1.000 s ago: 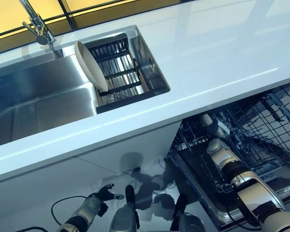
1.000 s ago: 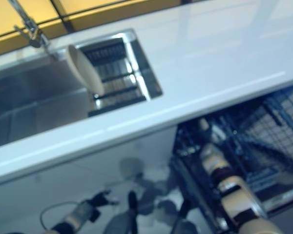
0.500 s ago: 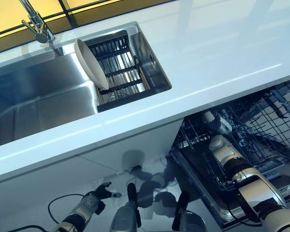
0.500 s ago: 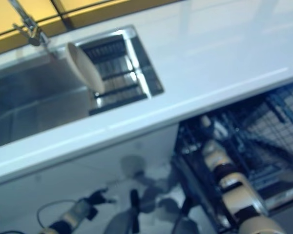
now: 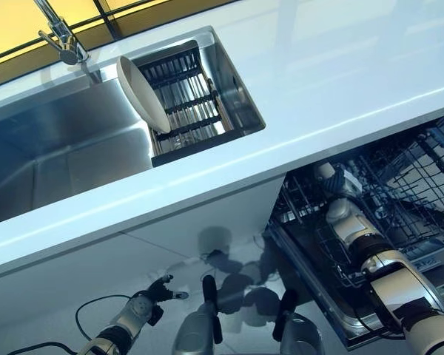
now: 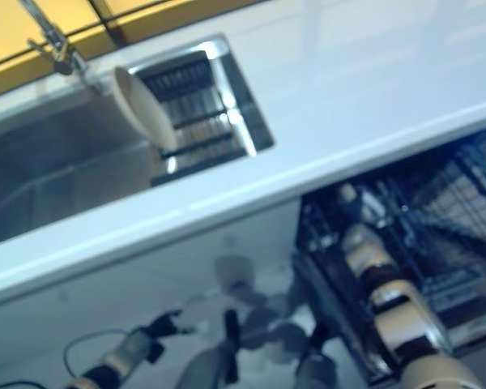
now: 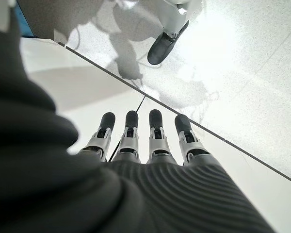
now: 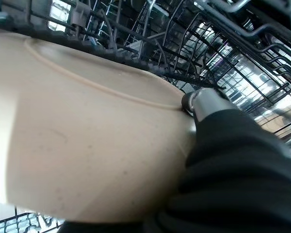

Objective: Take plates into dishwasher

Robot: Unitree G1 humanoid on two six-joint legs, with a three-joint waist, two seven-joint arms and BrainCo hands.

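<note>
A beige plate [image 8: 87,136] fills the right wrist view, with my right hand's thumb [image 8: 200,99] pressed on its rim and black dishwasher rack wires just behind it. In the eye views my right hand [image 5: 339,183] reaches into the open dishwasher's lower rack [image 5: 399,185] under the counter; the plate is mostly hidden there. A second beige plate [image 5: 143,92] stands tilted on edge in the drain rack [image 5: 189,96] inside the sink. My left hand [image 5: 157,290] hangs low near the floor, its fingers [image 7: 155,131] straight and holding nothing.
A steel sink [image 5: 52,140] with a faucet [image 5: 63,37] is set in the white counter [image 5: 340,74]. The counter's front edge overhangs the dishwasher opening. White cabinet fronts run below the sink, with pale floor beneath.
The whole picture has shifted a little, so the camera moved. My right hand stays in the lower rack with the plate; the left hand has hardly moved.
</note>
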